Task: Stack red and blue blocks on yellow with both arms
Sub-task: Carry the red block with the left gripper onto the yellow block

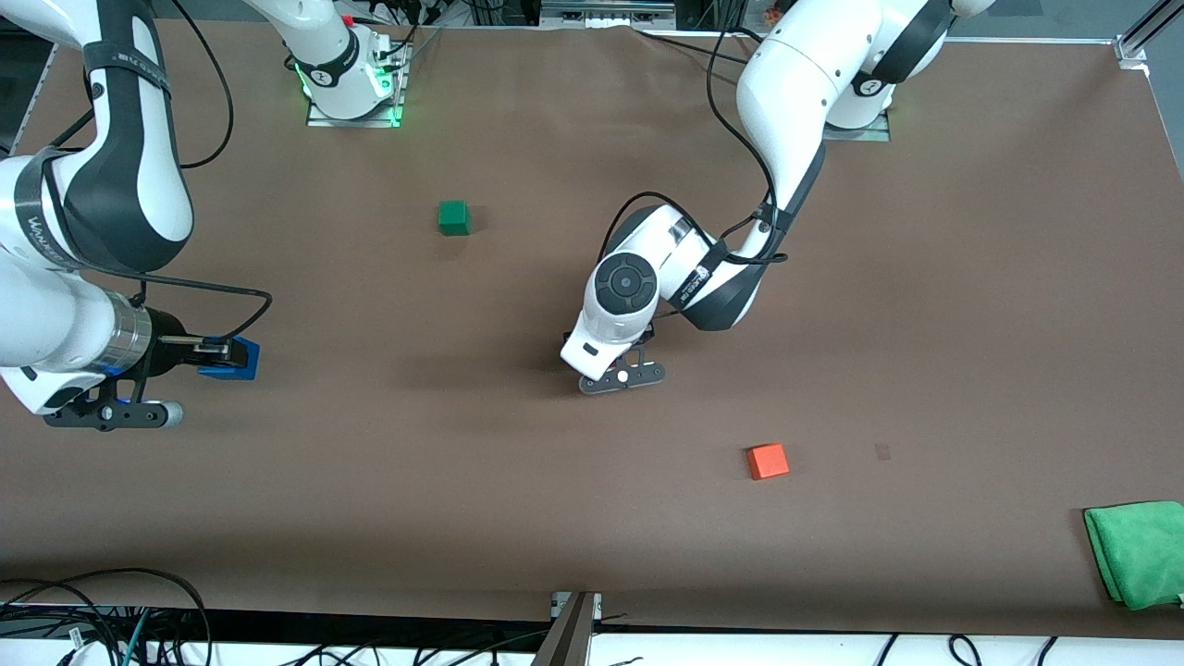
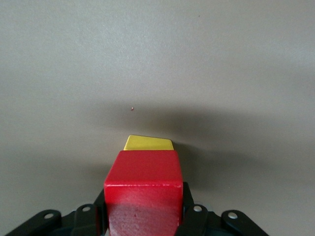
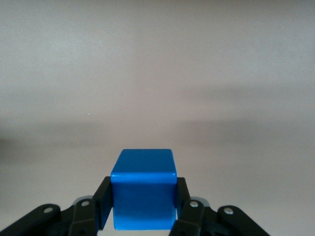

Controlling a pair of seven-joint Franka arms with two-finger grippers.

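My left gripper (image 2: 143, 206) is shut on the deep red cube (image 2: 143, 189), with one black finger (image 2: 101, 209) on each side. The red cube sits right over the yellow cube (image 2: 148, 143), which shows only as a strip at its edge; I cannot tell if they touch. In the front view the left arm's hand (image 1: 618, 319) hangs over the table's middle and hides both cubes. My right gripper (image 3: 142, 199) is shut on the bright blue cube (image 3: 143, 194), held over the table at the right arm's end (image 1: 231, 359).
A dark green cube (image 1: 453, 217) lies nearer the robots' bases. An orange-red cube (image 1: 768, 461) lies nearer the front camera than the left hand. A green cloth (image 1: 1138, 550) lies at the left arm's end by the front edge.
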